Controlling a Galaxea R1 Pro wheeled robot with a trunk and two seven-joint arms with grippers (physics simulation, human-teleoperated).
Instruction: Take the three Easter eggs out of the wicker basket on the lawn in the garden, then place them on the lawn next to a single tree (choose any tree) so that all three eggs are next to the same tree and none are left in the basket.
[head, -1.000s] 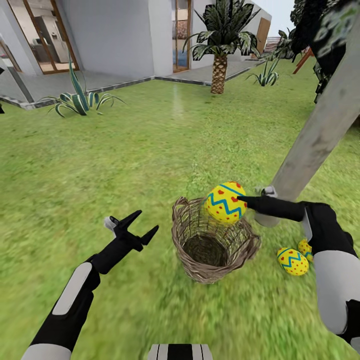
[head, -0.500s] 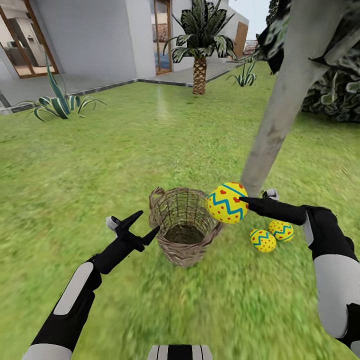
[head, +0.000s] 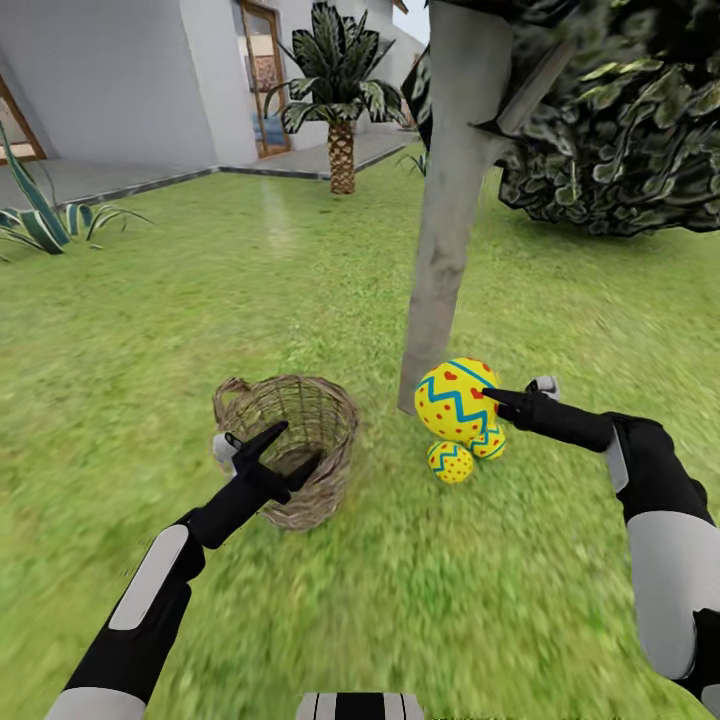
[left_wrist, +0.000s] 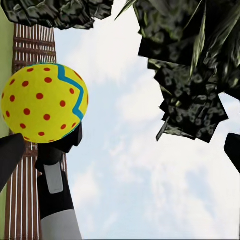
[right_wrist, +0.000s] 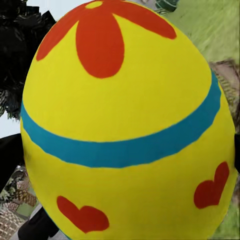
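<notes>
My right gripper (head: 482, 399) is shut on a yellow Easter egg (head: 455, 400) with blue zigzags and red marks, held just above the lawn (head: 300, 270) at the foot of the pale grey tree trunk (head: 445, 230). Under it two more eggs lie on the grass, one in plain sight (head: 450, 462) and one half hidden behind the held egg (head: 492, 443). To the left stands the wicker basket (head: 290, 385), and what shows of its inside is bare. My left gripper (head: 297, 443) is open in front of its rim. The held egg (right_wrist: 125, 130) (left_wrist: 44, 102) shows large in both wrist views.
A scaly-trunked palm (head: 340, 100) and a grey house wall (head: 100, 80) stand far back, with a spiky agave (head: 40, 220) at the left edge. Dark mottled foliage (head: 620, 150) hangs at the upper right. Open grass spreads around the basket and toward me.
The whole view has swung right, so basket and trunk slid left in the picture. The held egg, earlier over the basket's rim, now hangs beside the trunk above the two lying eggs.
</notes>
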